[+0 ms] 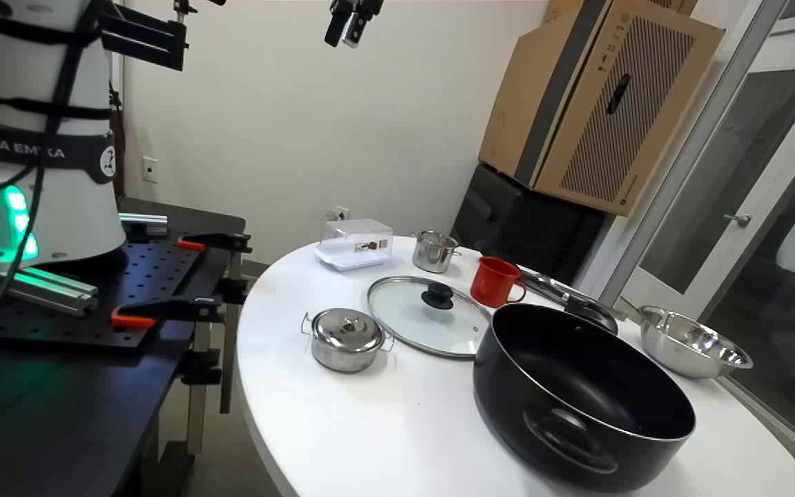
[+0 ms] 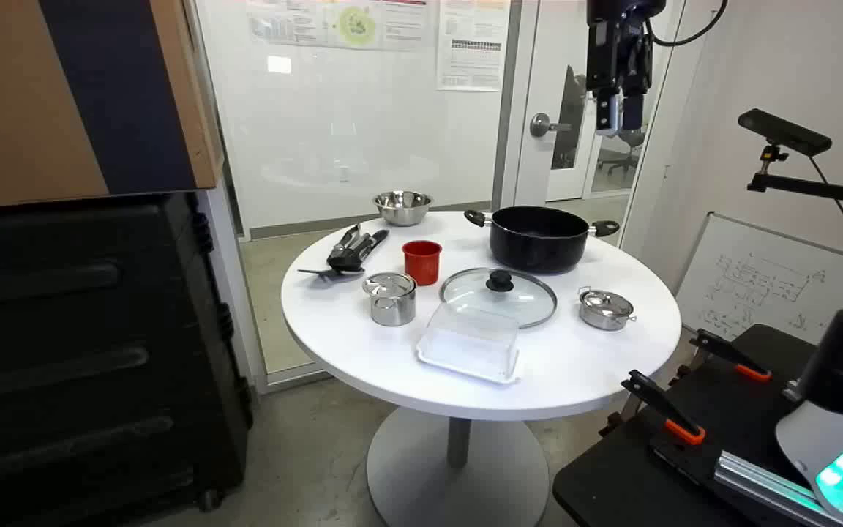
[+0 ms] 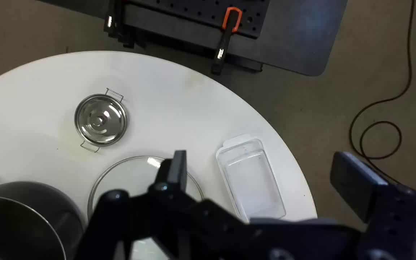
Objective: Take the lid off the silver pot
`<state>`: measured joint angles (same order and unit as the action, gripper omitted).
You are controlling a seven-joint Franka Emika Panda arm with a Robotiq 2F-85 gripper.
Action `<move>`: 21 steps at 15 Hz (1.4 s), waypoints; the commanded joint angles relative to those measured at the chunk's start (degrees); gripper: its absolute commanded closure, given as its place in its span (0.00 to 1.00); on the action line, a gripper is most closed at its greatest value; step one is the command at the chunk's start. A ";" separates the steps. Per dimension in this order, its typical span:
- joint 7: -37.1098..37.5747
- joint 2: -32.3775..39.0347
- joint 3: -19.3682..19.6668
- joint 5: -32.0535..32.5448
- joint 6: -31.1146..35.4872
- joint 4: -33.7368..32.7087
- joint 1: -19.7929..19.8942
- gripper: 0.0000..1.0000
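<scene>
The small silver pot [image 1: 346, 360] stands on the white round table in both exterior views [image 2: 603, 320]. Its shiny lid [image 1: 348, 329] with a centre knob lies on top of it and also shows in an exterior view [image 2: 607, 301]. In the wrist view the lid [image 3: 100, 119] is seen from above at the left, with the pot's wire handles sticking out on two sides. My gripper [image 3: 265, 177] is open and empty, its fingers wide apart. It hangs high above the table in both exterior views [image 1: 347, 38] [image 2: 619, 116], well away from the pot.
The big black pot [image 1: 535, 414], a glass lid [image 1: 404, 317], a red mug [image 1: 494, 281], a steel cup [image 1: 433, 252], a clear plastic box [image 3: 253, 177], a steel bowl [image 2: 402, 208] and black utensils [image 2: 352, 252] share the table [image 2: 348, 351].
</scene>
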<state>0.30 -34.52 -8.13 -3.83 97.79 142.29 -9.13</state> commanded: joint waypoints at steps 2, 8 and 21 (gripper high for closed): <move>1.58 0.28 0.63 -0.12 1.26 0.56 1.18 0.00; 8.92 0.72 4.71 0.80 15.36 7.50 9.50 0.00; 20.83 12.08 6.65 8.35 34.21 15.17 20.22 0.00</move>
<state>20.87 -22.41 -2.23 4.15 132.22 157.55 11.80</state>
